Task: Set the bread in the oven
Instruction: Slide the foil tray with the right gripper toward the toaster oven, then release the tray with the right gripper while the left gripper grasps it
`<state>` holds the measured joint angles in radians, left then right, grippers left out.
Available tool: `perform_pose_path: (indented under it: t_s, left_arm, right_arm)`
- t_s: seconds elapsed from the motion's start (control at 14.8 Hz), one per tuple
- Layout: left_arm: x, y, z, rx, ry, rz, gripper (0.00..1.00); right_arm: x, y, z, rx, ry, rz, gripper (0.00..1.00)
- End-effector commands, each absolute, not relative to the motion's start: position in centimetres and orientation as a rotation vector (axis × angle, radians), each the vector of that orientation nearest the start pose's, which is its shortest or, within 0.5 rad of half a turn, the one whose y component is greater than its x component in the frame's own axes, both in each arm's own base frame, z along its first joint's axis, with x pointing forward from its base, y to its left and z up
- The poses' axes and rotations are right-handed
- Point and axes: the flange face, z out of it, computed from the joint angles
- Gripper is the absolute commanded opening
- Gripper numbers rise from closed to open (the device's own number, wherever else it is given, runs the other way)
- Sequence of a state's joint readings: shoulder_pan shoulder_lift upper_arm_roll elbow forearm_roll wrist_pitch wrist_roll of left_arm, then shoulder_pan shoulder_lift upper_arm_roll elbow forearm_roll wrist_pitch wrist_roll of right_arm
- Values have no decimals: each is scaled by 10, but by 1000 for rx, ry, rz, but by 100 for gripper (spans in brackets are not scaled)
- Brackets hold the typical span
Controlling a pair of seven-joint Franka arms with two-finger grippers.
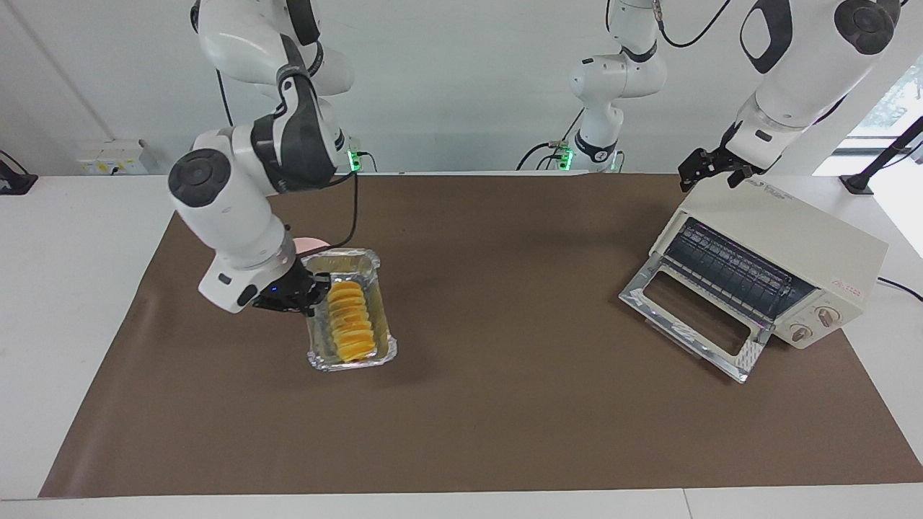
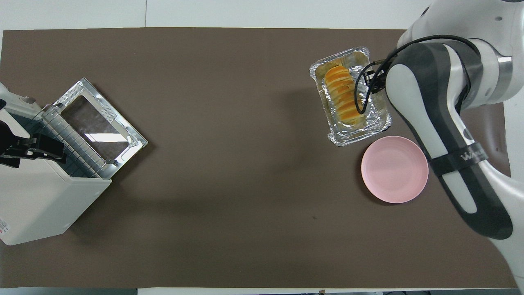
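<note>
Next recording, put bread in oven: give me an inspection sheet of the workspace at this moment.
Surface: brown mat over a white table.
Job's things: bread lies in the foil tray, which is lifted off the mat at the right arm's end; oven at the left arm's end, door dropped open, rack showing.
Clutter: pink plate on the mat, nearer to the robots than the tray.
Grippers: right gripper shut on the tray's long rim; left gripper open, over the oven's top corner, waiting.
Cables: black cable loops along the right arm; cord at the oven's side.
Surroundings: white wall, wall socket, window.
</note>
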<state>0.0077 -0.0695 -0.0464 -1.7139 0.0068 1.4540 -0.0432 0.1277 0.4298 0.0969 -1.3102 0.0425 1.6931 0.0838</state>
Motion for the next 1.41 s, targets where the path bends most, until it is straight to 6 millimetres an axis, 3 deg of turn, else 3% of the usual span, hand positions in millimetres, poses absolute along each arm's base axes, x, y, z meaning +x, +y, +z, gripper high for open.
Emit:
perform_pose_path:
  t_s: [0.0,0.13,0.27,0.61,0.81,1.14,1.28,1.35]
  left_arm:
    - [510,-16,592,-3102,-11,283,100]
    - [510,-16,592,-3102,-11,283,100]
    - [510,-16,592,-3102,-11,283,100]
    - [510,-20,592,-3102,-2,283,100]
    - [510,-20,592,-3102,3,285,100]
    - [508,-25,591,-3100,38,299,100]
    - [509,-28,591,-3100,39,285,100]
    - [509,-31,591,-3100,41,280,100]
  right_arm:
    - [641,224,505,-3059,-13,104,0]
    - [617,281,507,-3057,6,64,0]
    - [589,314,490,-3062,38,56,0]
    - [543,368,422,-3043,36,4,0]
    - [527,381,376,-3008,76,-68,0]
    - [518,377,347,-2998,87,-89,0]
    - [516,376,344,-3003,91,-76,0]
    - [517,376,346,-3001,88,-80,26]
